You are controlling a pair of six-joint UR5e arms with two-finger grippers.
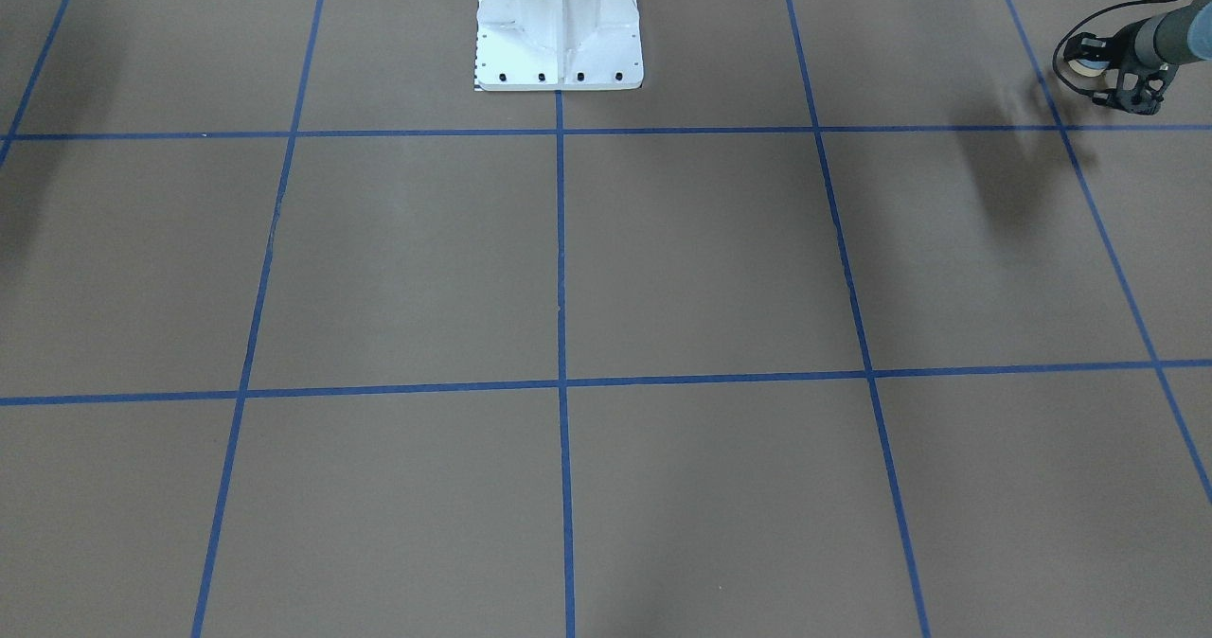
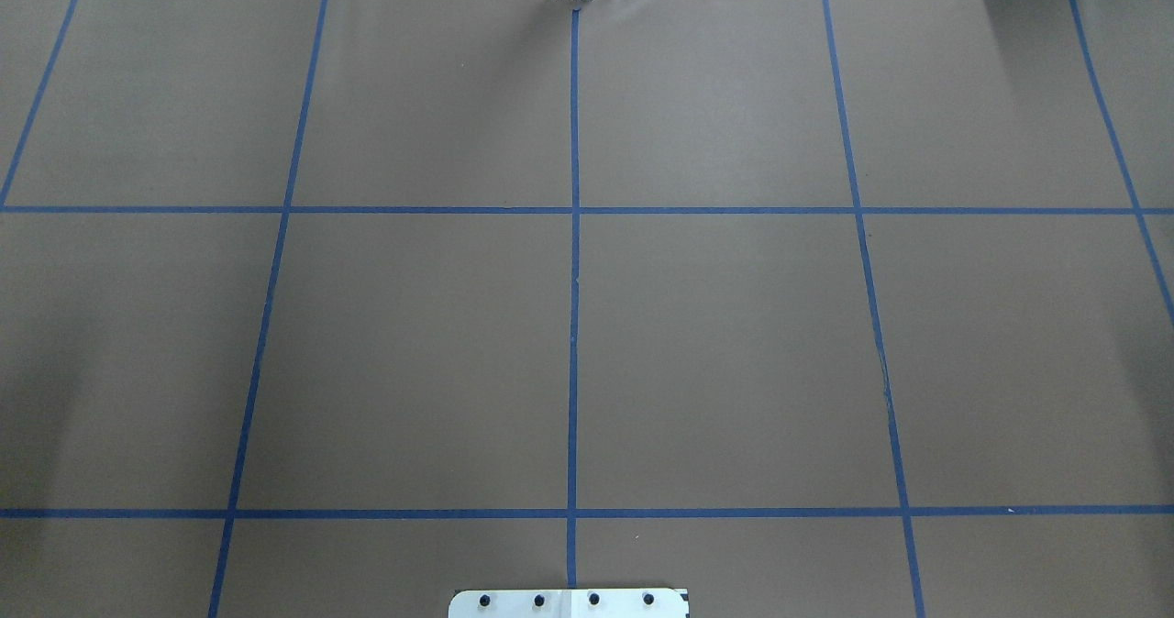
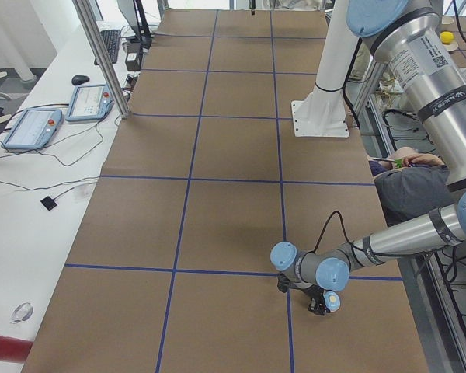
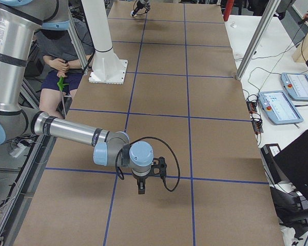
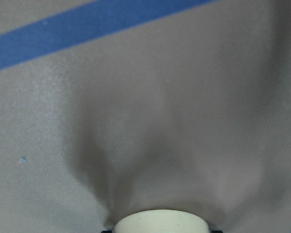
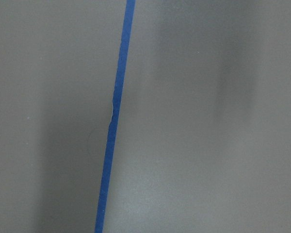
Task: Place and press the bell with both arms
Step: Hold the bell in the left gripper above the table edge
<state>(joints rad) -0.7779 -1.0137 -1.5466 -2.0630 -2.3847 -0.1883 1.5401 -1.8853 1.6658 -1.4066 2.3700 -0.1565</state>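
One step in hand: the placing. Nearest, at the bench's left end: small light-blue dome bell (image 3: 333, 300) with cream button, clenched in the black two-finger left claw (image 3: 326, 303), low over the brown paper-covered bench (image 3: 233, 148) with its blue tape grid, seemingly not yet set down. Calls next for lowering it flat and letting go. Beyond, past the white bolted metal pedestal (image 3: 320, 120): black right claw (image 4: 141, 188), open and empty; needed afterwards for the press.
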